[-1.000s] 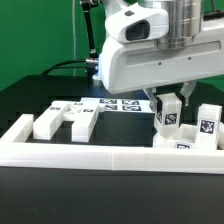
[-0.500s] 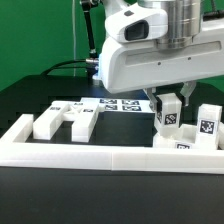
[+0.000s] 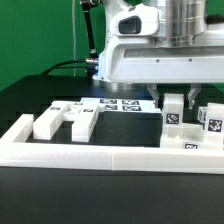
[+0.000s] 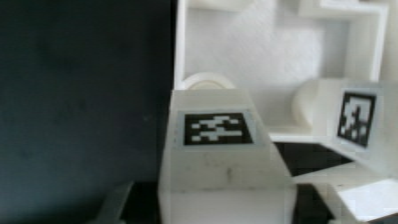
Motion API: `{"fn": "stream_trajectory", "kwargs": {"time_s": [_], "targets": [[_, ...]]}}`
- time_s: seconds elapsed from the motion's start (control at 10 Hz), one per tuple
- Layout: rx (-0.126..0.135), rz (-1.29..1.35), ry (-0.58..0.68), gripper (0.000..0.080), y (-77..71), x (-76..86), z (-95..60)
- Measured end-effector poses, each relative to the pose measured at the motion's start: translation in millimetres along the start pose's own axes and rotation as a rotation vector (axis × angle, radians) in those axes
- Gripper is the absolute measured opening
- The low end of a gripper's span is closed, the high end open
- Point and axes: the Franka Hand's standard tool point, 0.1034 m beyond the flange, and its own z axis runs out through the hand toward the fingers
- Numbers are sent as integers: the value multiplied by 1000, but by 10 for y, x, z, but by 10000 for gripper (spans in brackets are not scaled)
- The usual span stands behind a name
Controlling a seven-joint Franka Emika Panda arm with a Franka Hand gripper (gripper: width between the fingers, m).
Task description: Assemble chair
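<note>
1. Green curtain backs a black table (image 3: pixel 25 100), fenced in front by a low white wall (image 3: pixel 100 158).
2. At the exterior view's left, loose white chair parts (image 3: pixel 68 120) lie behind the wall, near the flat marker board (image 3: pixel 120 103).
3. Toward the right, the claw (image 3: pixel 174 110) is clamped on an upright tagged leg (image 3: pixel 172 122).
4. Farthest right, another tagged block (image 3: pixel 211 118) stands upright just beside the leg.

A white square plastic leg (image 3: pixel 172 119) bearing a black-and-white tag stood upright at the exterior view's right. A second tagged white leg (image 3: pixel 211 118) stood just beside it. Several white blocky bars (image 3: pixel 66 120) lay together at the left.
</note>
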Motion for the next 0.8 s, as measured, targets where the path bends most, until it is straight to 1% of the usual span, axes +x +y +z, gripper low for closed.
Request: {"fn": "stream_trajectory", "kwargs": {"time_s": [0.2, 0.3, 0.6, 0.8], "targets": [[2, 213, 34, 291, -75, -67, 20], [4, 316, 51, 291, -71, -74, 22], [23, 594, 116, 291, -69, -127, 18], [38, 769, 130, 291, -73, -123, 24]]}}
